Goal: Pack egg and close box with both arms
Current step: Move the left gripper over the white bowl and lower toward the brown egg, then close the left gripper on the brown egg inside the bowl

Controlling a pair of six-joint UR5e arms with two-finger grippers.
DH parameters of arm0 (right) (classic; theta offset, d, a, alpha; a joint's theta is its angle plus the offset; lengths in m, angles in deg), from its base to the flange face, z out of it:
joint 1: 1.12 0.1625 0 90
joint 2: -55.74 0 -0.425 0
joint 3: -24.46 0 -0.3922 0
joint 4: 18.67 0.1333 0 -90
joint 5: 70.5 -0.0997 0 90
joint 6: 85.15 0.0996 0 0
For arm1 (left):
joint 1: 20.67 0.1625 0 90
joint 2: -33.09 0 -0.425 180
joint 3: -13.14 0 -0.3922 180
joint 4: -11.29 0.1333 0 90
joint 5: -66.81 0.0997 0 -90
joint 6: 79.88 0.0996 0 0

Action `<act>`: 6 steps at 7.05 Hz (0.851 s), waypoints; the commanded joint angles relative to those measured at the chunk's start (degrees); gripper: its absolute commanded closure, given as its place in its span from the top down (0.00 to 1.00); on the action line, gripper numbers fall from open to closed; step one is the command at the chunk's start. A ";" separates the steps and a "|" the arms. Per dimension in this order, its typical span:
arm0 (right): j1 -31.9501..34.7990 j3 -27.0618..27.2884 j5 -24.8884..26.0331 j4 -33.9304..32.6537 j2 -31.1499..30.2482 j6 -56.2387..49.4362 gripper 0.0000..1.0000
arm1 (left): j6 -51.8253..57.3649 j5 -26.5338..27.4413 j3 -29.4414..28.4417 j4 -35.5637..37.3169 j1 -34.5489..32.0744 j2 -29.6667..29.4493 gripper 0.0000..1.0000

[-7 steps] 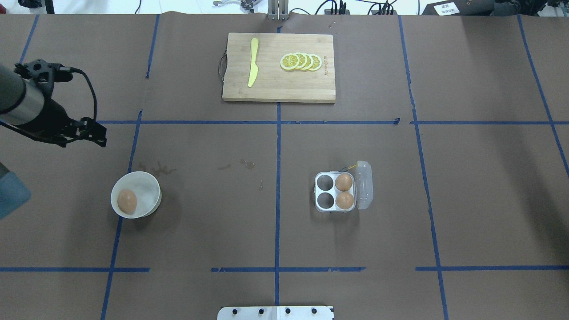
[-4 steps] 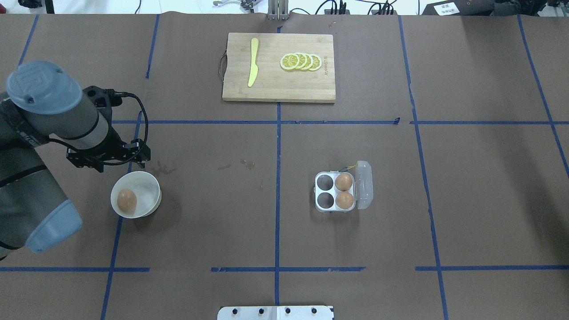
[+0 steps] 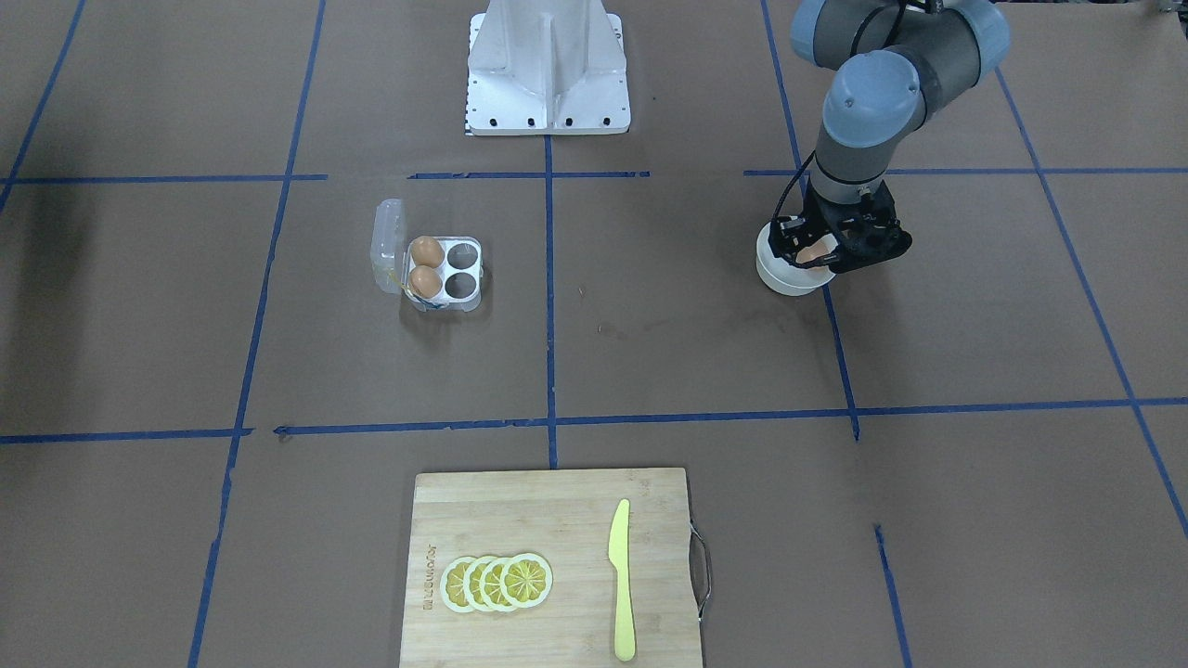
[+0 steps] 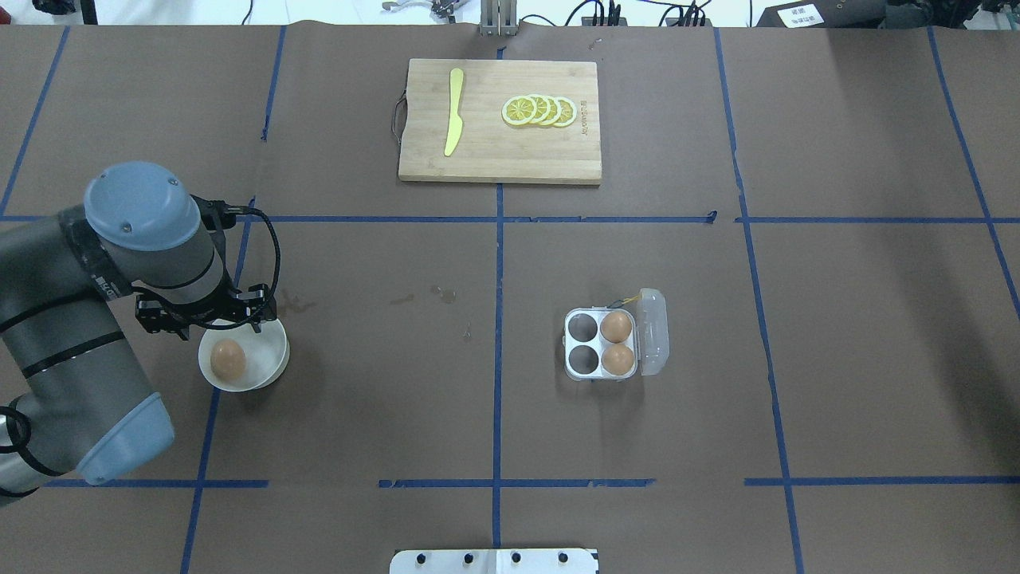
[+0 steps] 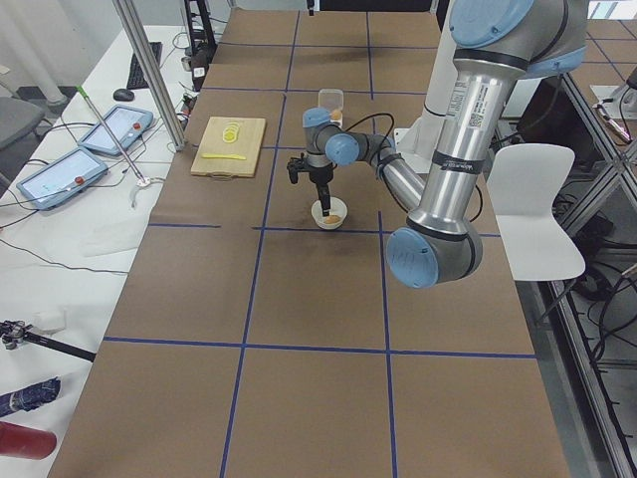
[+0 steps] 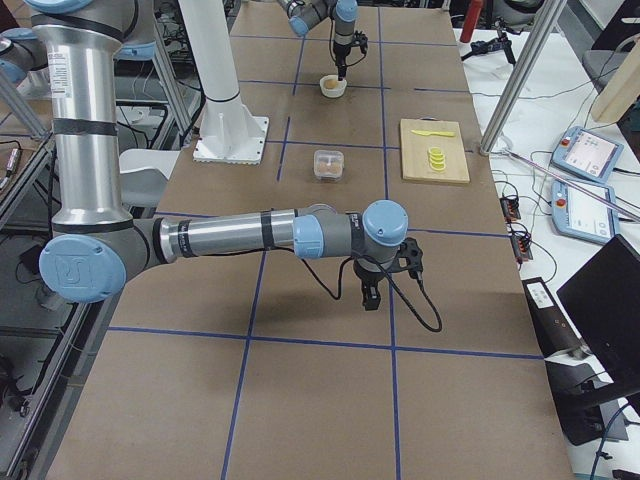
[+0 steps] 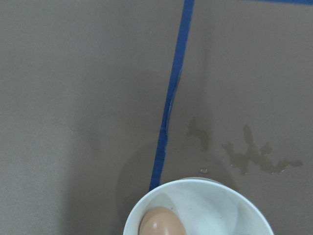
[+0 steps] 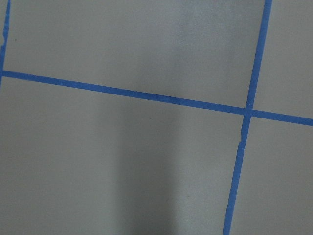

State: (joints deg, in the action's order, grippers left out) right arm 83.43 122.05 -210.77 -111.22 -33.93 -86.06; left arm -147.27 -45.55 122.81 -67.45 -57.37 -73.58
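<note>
A brown paper-covered counter (image 4: 837,359) is marked into squares with blue tape. Near its left end, about midway between the near and far edges, sits a round white bowl (image 4: 275,351) with one tan-brown egg (image 4: 228,359) lying loose inside. The left gripper (image 3: 829,247) points straight down over the bowl's far rim. Its fingers look spread apart and hold nothing, and the egg shows between them from the front camera. Whether the tips reach inside the bowl cannot be told. Just right of the counter's middle stands a clear plastic egg carton (image 4: 600,344) with its lid (image 4: 653,331) swung open toward the right end and a yellow thread (image 4: 625,301) at its far corner. Two brown eggs (image 4: 616,327) fill the cells beside the lid. At the middle of the far edge lies a wooden cutting board (image 4: 494,151) carrying a yellow knife (image 4: 453,112) and lemon slices (image 4: 540,111). The right gripper (image 6: 370,290) hangs above bare counter near the right end; how far its fingers are open cannot be told.
</note>
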 commanded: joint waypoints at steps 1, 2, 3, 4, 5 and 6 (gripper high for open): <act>0.00 -0.04 0.00 0.00 0.03 0.03 1.00 | -0.38 0.13 -0.86 0.16 1.81 -0.03 0.85; 0.00 -0.04 0.00 0.00 0.03 0.12 1.00 | -0.38 0.13 -0.86 0.16 1.99 -0.03 0.85; 0.00 -0.12 0.00 0.00 0.03 0.03 1.00 | -0.38 0.13 -2.25 0.16 2.77 -0.12 0.83; 0.00 -0.56 0.00 0.00 0.03 -0.05 1.00 | -0.38 0.13 -2.79 0.16 3.22 -0.21 0.82; 0.00 -0.56 0.00 0.00 0.03 -0.14 1.00 | -0.29 0.13 -2.79 0.16 3.39 -0.21 0.81; 0.00 -0.56 -0.09 0.00 0.03 -0.14 1.00 | -0.29 0.13 -2.79 0.16 3.31 -0.21 0.79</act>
State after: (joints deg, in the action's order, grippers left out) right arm 83.43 121.55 -210.79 -111.22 -33.91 -86.15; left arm -147.59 -45.42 120.14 -67.28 -54.15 -73.77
